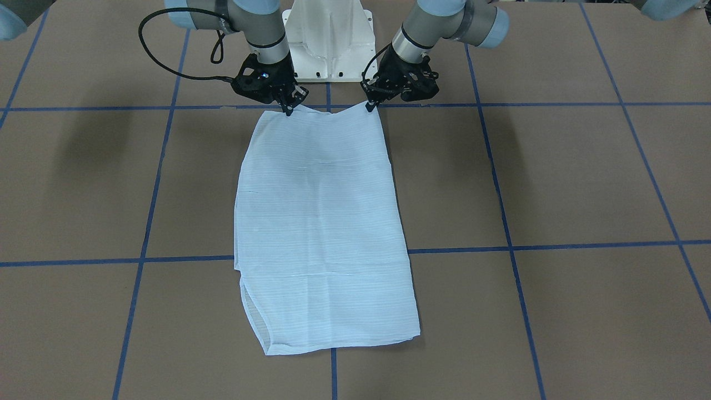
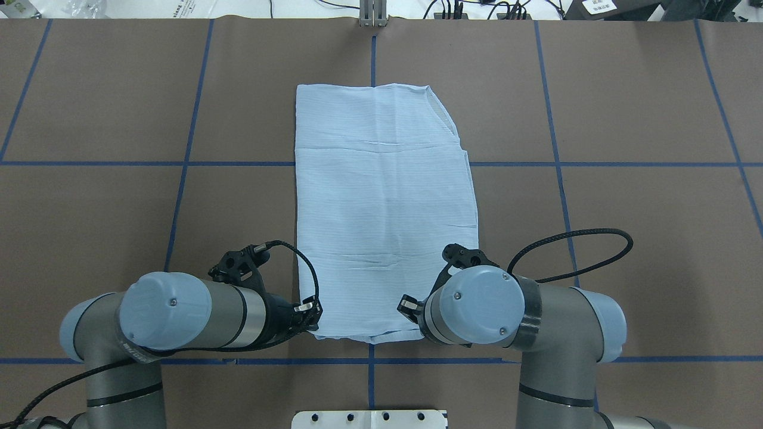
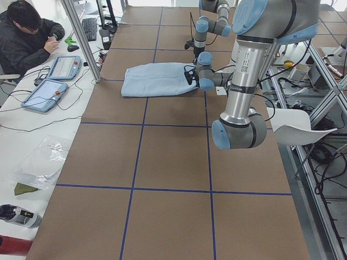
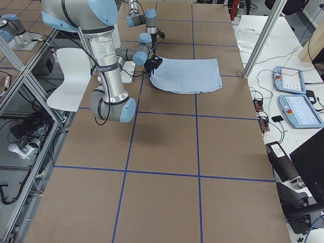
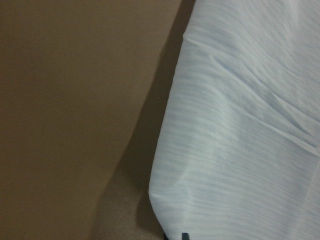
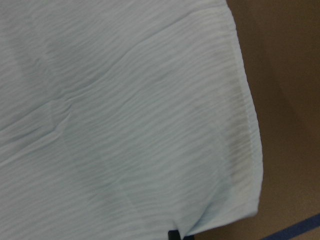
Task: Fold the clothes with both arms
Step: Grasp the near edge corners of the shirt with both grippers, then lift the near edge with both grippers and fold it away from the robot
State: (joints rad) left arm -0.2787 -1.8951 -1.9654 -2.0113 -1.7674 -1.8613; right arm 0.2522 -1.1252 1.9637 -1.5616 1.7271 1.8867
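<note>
Both claws are down at the near end of the shirt (image 1: 322, 222), right by the robot's base. The left claw (image 1: 371, 105) pinches one near corner and the right claw (image 1: 289, 108) pinches the other, each closed on fabric. The edge between them dips a little, and both wrist views show shadow under the corners, so I judge them just lifted off the surface (image 1: 555, 178).

The shirt lies flat as a long, narrow panel in the middle of the surface, sleeves out of sight, presumably tucked in. Its long axis runs straight away from the robot, roughly along the blue tape line (image 1: 334, 372) down the centre. The far end, with a curved hem notch (image 2: 444, 113) on the robot's right side, points toward the operators' edge. No collar or buttons are visible.

What could go wrong? This cloth is thin and layered, so a claw may be holding only the top ply, and the layers would peel apart on the lift. If one arm rises or travels faster than the other, the fold lands skewed. Pull too low and the far end drags and bunches. A shallow pinch right at a corner could also simply slip out.
</note>
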